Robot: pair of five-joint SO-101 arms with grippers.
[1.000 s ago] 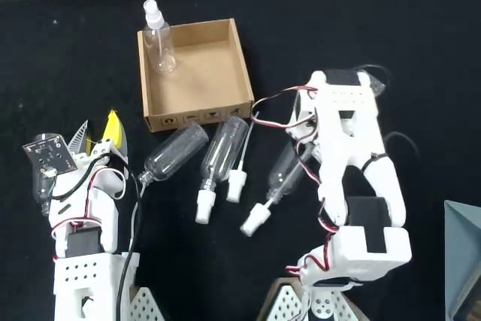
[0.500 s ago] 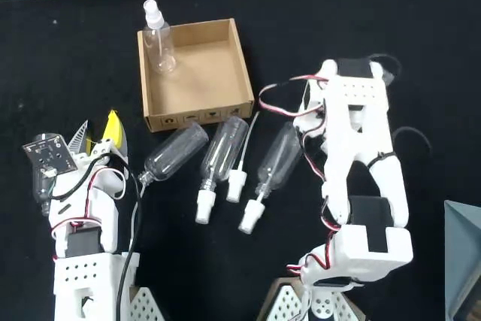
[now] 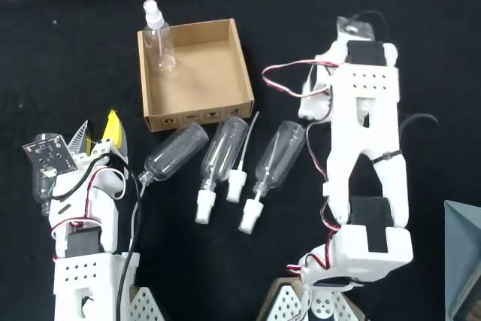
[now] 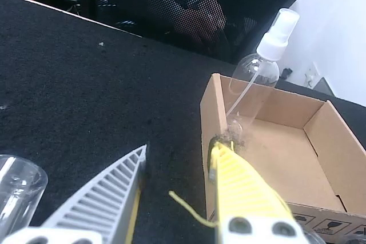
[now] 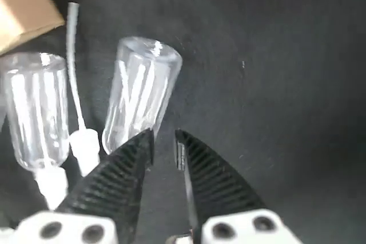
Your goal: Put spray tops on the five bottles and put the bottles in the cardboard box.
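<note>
Spray bottle (image 4: pixel 255 78) upright in cardboard box (image 4: pixel 274 152) corner, left gripper (image 4: pixel 179 151) alongside, jaws parted

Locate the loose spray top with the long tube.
In the high view, the loose spray top lies between the middle bottle and the right bottle, just in front of the cardboard box.

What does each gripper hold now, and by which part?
Nothing is held: the left gripper is open and empty, and the right gripper is empty, close beside a lying bottle.
</note>
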